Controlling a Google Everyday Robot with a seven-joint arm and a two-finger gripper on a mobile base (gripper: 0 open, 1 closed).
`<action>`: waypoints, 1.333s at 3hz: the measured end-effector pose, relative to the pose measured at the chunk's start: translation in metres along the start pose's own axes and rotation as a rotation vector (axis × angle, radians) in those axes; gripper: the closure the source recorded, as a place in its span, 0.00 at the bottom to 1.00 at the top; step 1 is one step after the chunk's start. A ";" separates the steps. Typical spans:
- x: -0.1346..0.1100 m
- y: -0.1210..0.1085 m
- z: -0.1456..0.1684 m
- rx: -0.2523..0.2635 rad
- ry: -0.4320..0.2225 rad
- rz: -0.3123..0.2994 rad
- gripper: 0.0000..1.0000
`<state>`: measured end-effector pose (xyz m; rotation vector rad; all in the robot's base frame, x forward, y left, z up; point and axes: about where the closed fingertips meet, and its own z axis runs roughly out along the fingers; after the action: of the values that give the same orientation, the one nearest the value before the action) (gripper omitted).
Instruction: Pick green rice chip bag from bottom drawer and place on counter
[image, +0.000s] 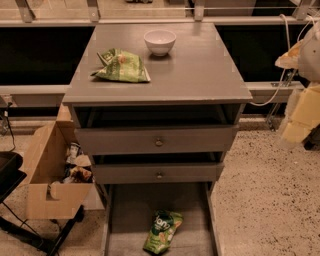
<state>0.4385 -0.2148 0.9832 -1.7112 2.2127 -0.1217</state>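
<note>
- My tool (299, 112) shows as a pale, blurred shape at the right edge of the frame, level with the desk's front edge and well apart from the drawers. It is open.
- The green rice chip bag (162, 231) lies flat on the floor of the bottom drawer (127, 210), at lower centre, a little right of the middle and tilted, with its top end toward the cabinet.
- The bottom drawer is pulled out and open above, with thin rails on both sides and bare floor to the left of the bag and behind it.
- Two grey drawer fronts sit above it, the upper front (125, 141) and the lower front (125, 174), each with a small round knob at its middle.
- The desk (200, 70) is a broad, flat, grey slab. Its right half and front strip are bare.
- On its left part lies a paler, crumpled green bag (121, 66), and a white bowl (160, 41) stands near the back.
- An open cardboard box (47, 175) of packets stands at the left, beside the cabinet.
- The speckled floor (265, 200) at lower right is open.
</note>
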 end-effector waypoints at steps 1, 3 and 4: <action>0.000 -0.001 -0.001 0.003 -0.004 0.003 0.00; -0.027 -0.010 0.069 -0.071 -0.118 0.202 0.00; -0.049 -0.012 0.132 -0.110 -0.166 0.324 0.00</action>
<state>0.5024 -0.1535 0.8729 -1.3353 2.3693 0.2167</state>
